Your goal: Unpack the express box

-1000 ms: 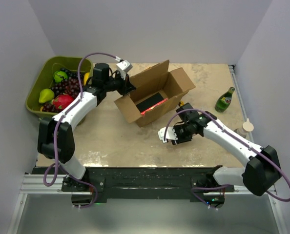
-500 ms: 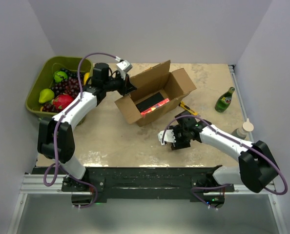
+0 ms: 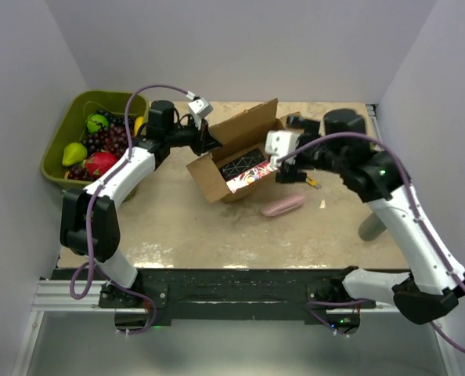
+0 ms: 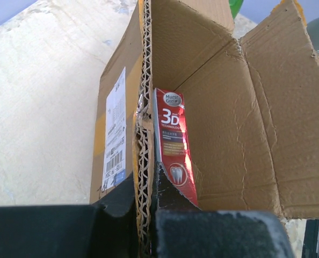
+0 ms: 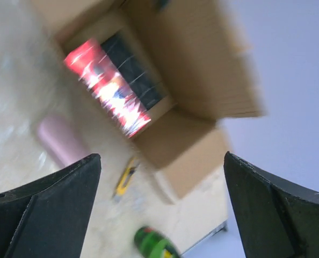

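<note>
L hand (image 4: 143, 201) clamps the express box (image 4: 229, 134) wall (1 red carton (image 4: 173, 145) inside); R hand (image 5: 160, 156) hangs wide open, empty.

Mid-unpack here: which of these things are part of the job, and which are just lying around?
Job: express box, its wall pinched by the left fingers; red toothpaste carton inside it; open right fingers over it; pink pack beside the box, likely unpacked.
Lying about: fruit bin, yellow knife, green bottle.
</note>
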`<state>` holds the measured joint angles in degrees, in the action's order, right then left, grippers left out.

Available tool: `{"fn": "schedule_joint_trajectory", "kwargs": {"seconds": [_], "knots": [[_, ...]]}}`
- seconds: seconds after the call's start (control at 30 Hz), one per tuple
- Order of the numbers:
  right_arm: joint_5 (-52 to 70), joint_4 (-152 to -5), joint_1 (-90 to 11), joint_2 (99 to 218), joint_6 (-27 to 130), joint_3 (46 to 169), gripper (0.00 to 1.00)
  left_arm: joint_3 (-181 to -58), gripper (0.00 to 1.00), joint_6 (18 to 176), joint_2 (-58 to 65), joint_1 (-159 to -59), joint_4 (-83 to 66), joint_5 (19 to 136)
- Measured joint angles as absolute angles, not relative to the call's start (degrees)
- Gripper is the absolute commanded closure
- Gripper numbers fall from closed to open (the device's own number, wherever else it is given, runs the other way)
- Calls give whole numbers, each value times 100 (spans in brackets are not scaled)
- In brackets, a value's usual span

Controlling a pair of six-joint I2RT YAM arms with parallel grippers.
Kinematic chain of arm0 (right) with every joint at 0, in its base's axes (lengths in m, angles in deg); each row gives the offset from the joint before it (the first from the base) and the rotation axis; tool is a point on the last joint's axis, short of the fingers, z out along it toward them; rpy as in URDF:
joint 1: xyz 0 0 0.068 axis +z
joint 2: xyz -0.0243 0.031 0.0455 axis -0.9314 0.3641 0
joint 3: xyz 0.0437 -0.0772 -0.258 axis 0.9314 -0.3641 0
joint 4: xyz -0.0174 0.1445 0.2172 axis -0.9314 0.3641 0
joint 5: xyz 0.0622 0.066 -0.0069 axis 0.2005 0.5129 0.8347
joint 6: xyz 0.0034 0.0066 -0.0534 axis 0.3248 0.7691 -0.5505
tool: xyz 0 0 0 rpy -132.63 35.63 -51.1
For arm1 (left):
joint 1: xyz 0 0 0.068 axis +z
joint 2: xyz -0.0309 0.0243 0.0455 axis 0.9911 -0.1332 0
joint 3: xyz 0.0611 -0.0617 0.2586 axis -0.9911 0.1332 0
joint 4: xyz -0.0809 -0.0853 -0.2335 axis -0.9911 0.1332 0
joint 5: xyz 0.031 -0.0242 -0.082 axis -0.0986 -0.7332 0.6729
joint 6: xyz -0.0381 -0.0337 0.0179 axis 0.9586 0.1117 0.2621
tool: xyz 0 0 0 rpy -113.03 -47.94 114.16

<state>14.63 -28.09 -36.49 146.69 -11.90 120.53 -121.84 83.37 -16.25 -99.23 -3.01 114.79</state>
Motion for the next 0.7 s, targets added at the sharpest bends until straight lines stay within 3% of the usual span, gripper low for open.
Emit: {"fn": "schedule_joint_trajectory", "kwargs": {"seconds": [0.1, 0.17, 0.23, 0.3, 0.5, 0.6, 0.7], "knots": [[1601, -3200, -3653, 15021, -654, 13233, 20, -12184, 100, 8357, -1625, -9925, -330, 11601], [1719, -3633, -3653, 15421, -333, 13800, 36, -12184, 100, 8377, -1622, -9932, -360, 11673], [1771, -4147, -3651, 15839, -143, 13874, 47, -12184, 100, 8403, -1618, -9956, -387, 11728], [1780, -4636, -3609, 16184, -152, 13553, 52, -12184, 100, 8440, -1614, -9993, -406, 11752], [1778, -4787, -3446, 16656, -1002, 11161, 51, -12168, 100, 8506, -1559, -10043, -408, 11750], [1776, -4638, -3389, 16127, -1515, 10104, 50, -12166, 100, 8547, -1531, -10054, -406, 11781], [1747, -4641, -3382, 15542, -1791, 9837, 48, -12151, 100, 8578, -1520, -10087, -415, 11925]]}}
